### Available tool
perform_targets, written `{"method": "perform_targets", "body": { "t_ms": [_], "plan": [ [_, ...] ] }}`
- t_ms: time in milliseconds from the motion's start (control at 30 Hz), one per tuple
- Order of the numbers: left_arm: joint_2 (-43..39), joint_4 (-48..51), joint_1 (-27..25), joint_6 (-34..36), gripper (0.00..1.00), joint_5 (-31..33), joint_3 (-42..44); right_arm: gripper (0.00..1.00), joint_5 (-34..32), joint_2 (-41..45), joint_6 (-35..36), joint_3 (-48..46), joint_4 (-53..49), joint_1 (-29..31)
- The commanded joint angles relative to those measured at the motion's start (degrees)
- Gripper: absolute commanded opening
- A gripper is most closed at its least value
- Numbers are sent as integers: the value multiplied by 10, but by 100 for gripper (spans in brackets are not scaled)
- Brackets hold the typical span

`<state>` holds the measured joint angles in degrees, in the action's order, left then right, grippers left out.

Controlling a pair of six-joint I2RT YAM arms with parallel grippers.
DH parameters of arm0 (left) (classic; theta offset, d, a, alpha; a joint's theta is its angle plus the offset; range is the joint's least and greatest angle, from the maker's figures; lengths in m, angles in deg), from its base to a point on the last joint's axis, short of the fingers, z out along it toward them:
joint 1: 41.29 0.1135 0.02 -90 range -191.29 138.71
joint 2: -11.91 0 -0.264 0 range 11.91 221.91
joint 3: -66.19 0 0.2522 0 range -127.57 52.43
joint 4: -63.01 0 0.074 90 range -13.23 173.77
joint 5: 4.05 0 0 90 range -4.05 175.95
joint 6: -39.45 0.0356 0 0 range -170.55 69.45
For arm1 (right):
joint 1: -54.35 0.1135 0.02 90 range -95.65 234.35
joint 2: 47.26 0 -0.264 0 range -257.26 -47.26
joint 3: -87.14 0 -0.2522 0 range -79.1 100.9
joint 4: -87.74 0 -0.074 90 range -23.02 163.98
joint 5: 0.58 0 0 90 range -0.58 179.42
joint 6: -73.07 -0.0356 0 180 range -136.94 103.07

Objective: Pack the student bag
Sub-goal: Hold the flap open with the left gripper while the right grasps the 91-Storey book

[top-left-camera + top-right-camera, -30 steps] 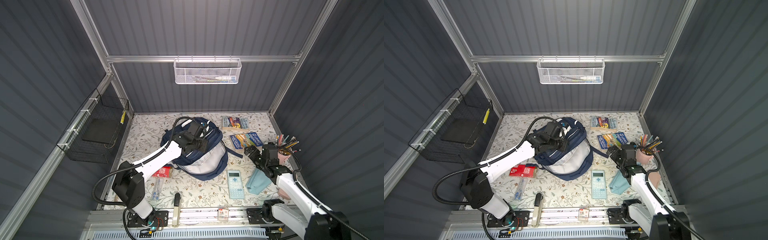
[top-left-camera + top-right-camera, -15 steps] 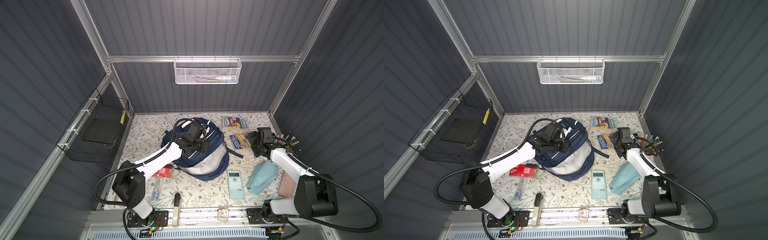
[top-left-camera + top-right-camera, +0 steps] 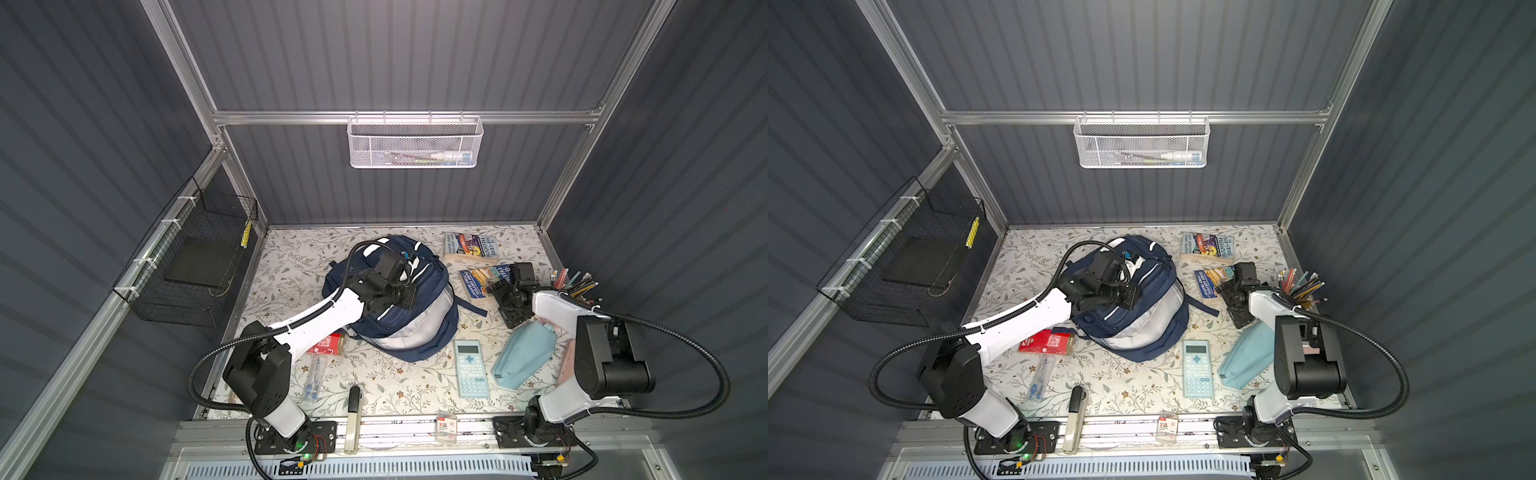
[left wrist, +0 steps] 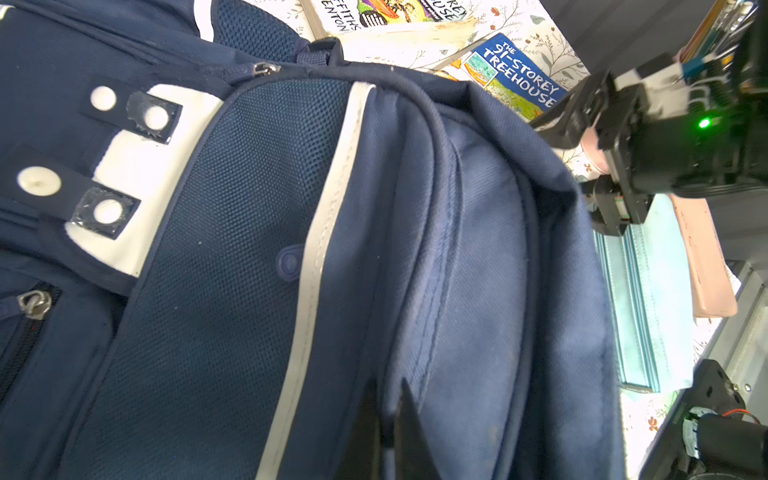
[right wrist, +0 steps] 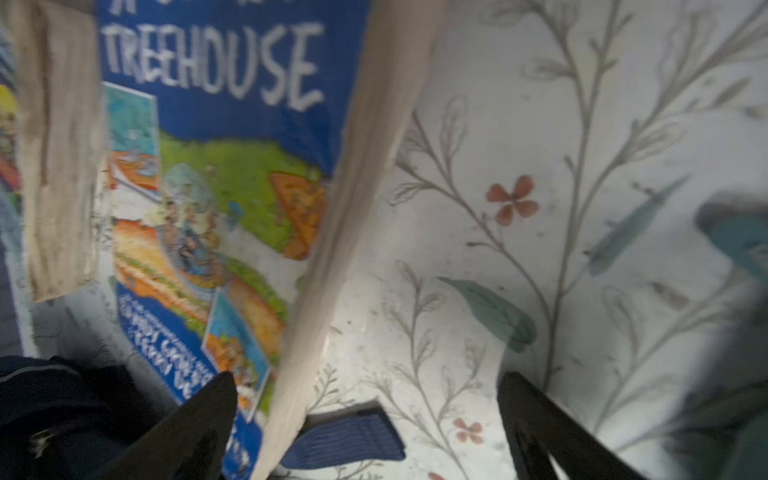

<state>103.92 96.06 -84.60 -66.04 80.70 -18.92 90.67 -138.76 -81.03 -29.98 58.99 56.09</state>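
Student bag (image 3: 428,286) lay mid-table, long axis running back to front, its opened compartment with pale lining turned toward the right arm's side. Left gripper (image 4: 388,399) was pinched together on a fold of the bag's rim at that opening, so the left arm was the nearer one, already on the bag. Right gripper (image 5: 365,415) had its jaws spread wide and held nothing. It straddled the page edge of the Treehouse book (image 5: 216,166), one finger over the cover and the other over the bare floral table (image 5: 582,124). The book sat just beside the bag, which lay leftward of the right claw, with a loose blue strap (image 5: 345,440) between. Judged: the book must travel left into the held mouth. Farther out, calculator (image 3: 469,368) and light-blue pouch (image 3: 523,353) lay toward the front. Compared with a second earlier, the right claw had turned and come down lower at the book; left arm and bag were unchanged.
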Motion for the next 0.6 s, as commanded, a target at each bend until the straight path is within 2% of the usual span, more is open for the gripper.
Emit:
{"method": "perform_targets", "body": {
  "t_ms": [0,267,333,500,533,567],
  "plan": [
    [-33,-33,0,-8,0,-15,9,99,-4,-14,4,26,-13,3],
    [-21,-56,0,-22,0,-26,20,99,8,-64,-24,49,12,4],
    [-22,-55,0,-22,0,-25,20,96,8,-76,-24,61,10,7],
    [-25,-53,0,-22,0,-21,20,77,0,-90,-23,73,24,13],
    [-24,-52,0,-21,0,-21,20,65,5,-92,-23,71,30,13],
    [-24,-52,0,-21,0,-20,20,47,9,-95,-23,66,39,13]
  ]
}}
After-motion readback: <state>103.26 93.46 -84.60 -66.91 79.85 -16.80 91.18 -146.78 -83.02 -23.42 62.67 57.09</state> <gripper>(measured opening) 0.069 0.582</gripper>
